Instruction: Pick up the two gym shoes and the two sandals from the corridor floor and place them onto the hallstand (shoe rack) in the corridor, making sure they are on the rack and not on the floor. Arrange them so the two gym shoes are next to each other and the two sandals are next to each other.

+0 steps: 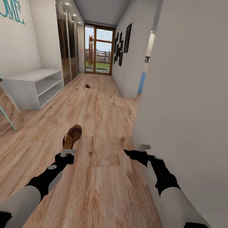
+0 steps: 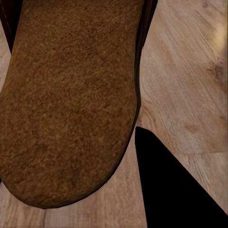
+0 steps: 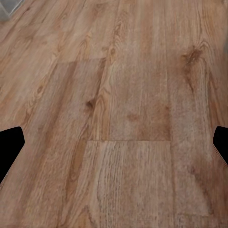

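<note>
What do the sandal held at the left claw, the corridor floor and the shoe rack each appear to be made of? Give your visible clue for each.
Sandal: brown, leather-like upper with a fuzzy, suede-like matte face in the left wrist view. Corridor floor: wood-look planks, probably laminate, with grain, knots and seams, slight sheen. Shoe rack: smooth, matte light-grey panels, likely painted board; no grain visible.

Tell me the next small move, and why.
Probably turn and carry the sandal held by the left gripper toward the hallstand ahead on the left. Its shelves look bare, a second small brown item still lies down the corridor floor, and the right gripper is empty.
</note>
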`<state>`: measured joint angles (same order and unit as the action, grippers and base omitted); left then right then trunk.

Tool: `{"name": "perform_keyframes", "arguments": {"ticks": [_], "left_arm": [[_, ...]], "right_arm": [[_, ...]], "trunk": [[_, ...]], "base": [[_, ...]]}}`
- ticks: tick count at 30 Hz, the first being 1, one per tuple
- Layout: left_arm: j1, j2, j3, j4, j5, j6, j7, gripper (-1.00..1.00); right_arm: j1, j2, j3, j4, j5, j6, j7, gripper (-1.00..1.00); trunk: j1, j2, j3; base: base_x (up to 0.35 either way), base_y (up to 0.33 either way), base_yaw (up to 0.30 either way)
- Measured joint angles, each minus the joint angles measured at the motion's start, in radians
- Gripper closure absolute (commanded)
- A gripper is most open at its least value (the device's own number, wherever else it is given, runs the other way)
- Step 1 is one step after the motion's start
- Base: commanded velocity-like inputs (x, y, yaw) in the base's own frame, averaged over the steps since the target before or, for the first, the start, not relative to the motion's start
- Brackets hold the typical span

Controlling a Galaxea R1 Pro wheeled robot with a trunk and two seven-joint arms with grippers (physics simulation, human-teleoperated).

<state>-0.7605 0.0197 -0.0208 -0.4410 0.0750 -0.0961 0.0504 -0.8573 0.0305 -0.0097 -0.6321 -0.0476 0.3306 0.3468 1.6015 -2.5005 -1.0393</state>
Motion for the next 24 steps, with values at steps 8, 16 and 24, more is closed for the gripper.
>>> {"name": "perform_keyframes", "arguments": {"ticks": [8, 16, 24], "left_arm": [[0.000, -0.001, -0.001, 0.000, 0.000, 0.000, 0.000, 1.00], [0.000, -0.002, 0.000, 0.000, 0.000, -0.001, 0.001, 1.00], [0.000, -0.001, 0.000, 0.001, 0.000, 0.000, 0.001, 1.00]], "right_arm": [[0.000, 0.000, 0.000, 0.001, 0.000, 0.000, 0.000, -1.00], [0.000, 0.000, 0.000, 0.001, 0.000, 0.000, 0.000, -1.00], [0.000, 0.000, 0.000, 0.002, 0.000, 0.000, -0.001, -1.00]], "trunk": [[-0.001, 0.001, 0.025], [-0.002, 0.001, 0.038], [-0.002, 0.001, 0.051]], "base": [[0.000, 0.000, 0.000], [0.140, 0.000, 0.000], [0.336, 0.031, 0.061]]}}
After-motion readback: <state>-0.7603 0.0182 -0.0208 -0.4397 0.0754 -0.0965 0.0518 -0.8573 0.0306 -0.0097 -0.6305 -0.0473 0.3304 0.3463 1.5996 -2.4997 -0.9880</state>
